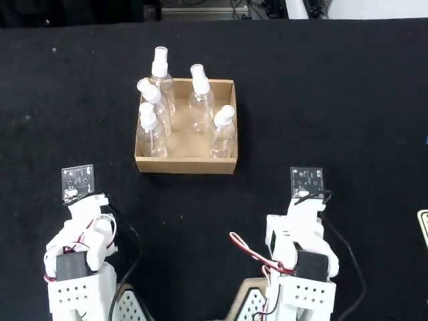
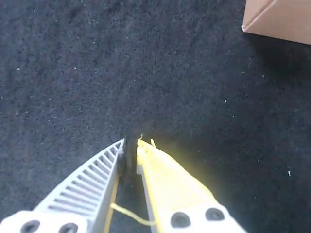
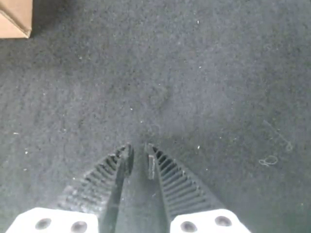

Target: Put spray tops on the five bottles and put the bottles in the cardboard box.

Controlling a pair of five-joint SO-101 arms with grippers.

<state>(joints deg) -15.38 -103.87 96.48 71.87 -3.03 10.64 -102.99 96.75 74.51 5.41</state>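
High view: upper centre of frame, box (image 1: 186,164) with five capped bottles (image 1: 200,103) upright inside; left arm (image 1: 79,247) lower left, right arm (image 1: 299,247) lower right.

Left wrist view: left gripper (image 2: 130,147) pressed together, empty, over table (image 2: 73,73).

Right wrist view: right gripper (image 3: 138,154) seemingly closed, slight gap, empty.

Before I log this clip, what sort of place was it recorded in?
Probably a robotics lab bench: two white robot arms fixed at the edge of a black cloth-covered table, facing a brown cardboard box of clear plastic bottles with white spray tops.
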